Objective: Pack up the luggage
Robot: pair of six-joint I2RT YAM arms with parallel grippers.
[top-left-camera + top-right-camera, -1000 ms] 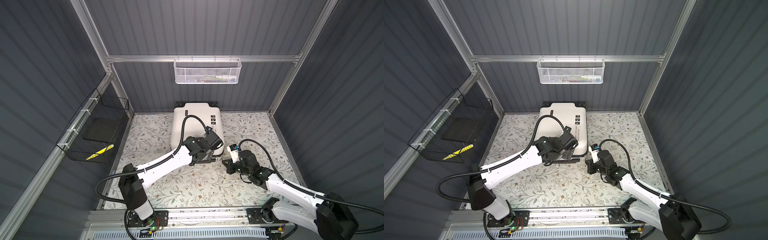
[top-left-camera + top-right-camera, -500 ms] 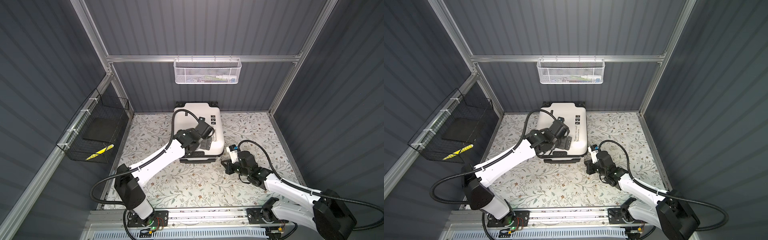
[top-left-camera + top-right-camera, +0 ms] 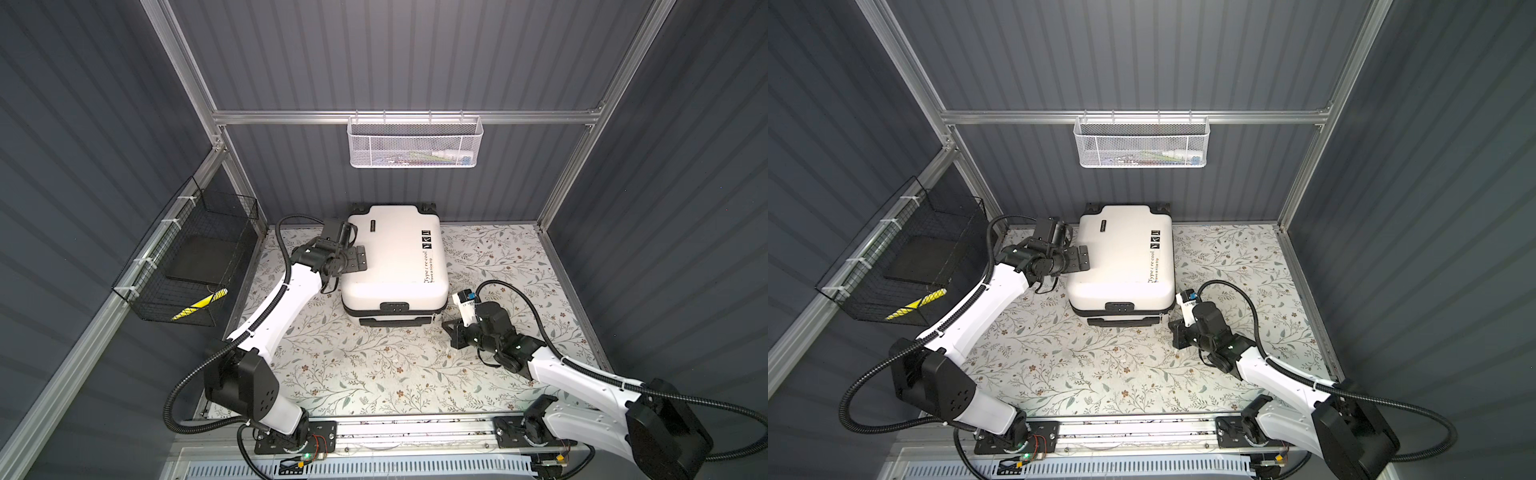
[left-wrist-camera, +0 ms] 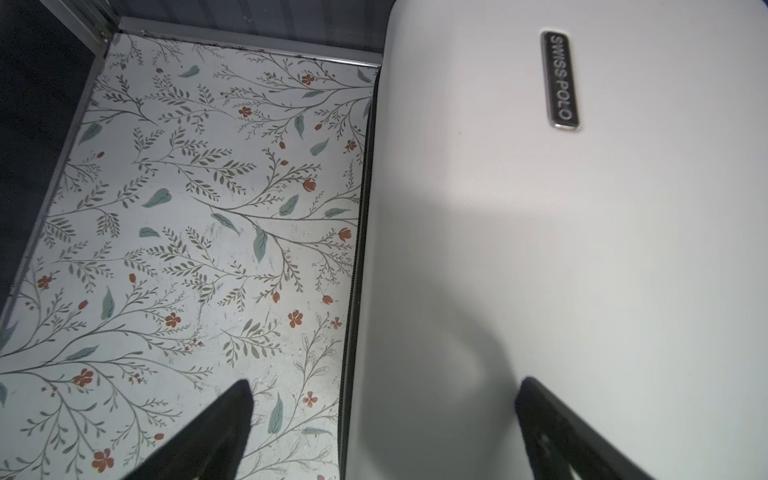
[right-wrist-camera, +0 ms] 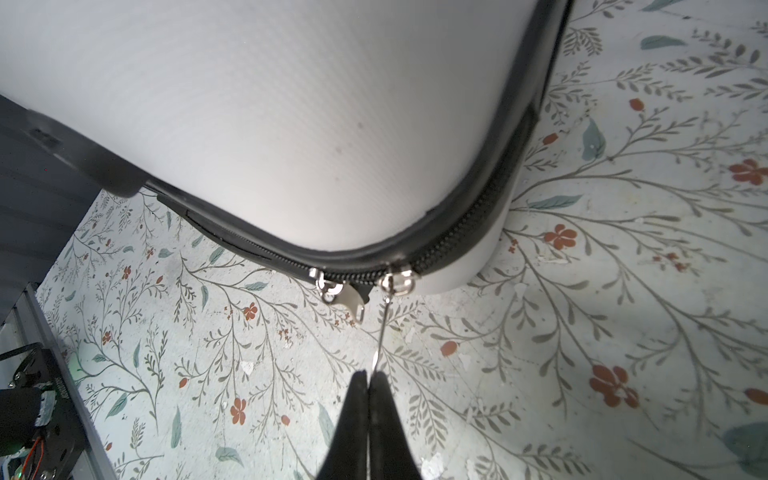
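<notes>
Right wrist view: right gripper [image 5: 369, 376] is pressed together on the tip of a thin metal pull [image 5: 380, 332]. The pull runs straight to a slider [image 5: 397, 282] on the black zipper at a rounded corner of the luggage [image 5: 291, 124]. The fingers are cut off by the frame edge. A second slider [image 5: 320, 278] sits just beside it, tab hanging loose. In both top views this gripper sits at the luggage's near right corner, and the pull is too small to make out there. The luggage [image 3: 395, 257] lies flat and closed on the mat [image 3: 374, 374], toward the back wall, handle end nearest the arms. The left gripper [image 3: 358, 258] is spread wide at its left edge. In the left wrist view one finger [image 4: 232, 415] is over the mat and the other over the white shell; contact cannot be told. A badge [image 4: 560, 79] reads SWISS POLO. Only two wheels [image 3: 357, 206] show, partly hidden behind the shell. The wire basket [image 3: 187, 266] on the left wall holds dark and yellow-striped items, unidentifiable. The mesh basket [image 3: 415, 143] on the back rail holds items that are blurred.
</notes>
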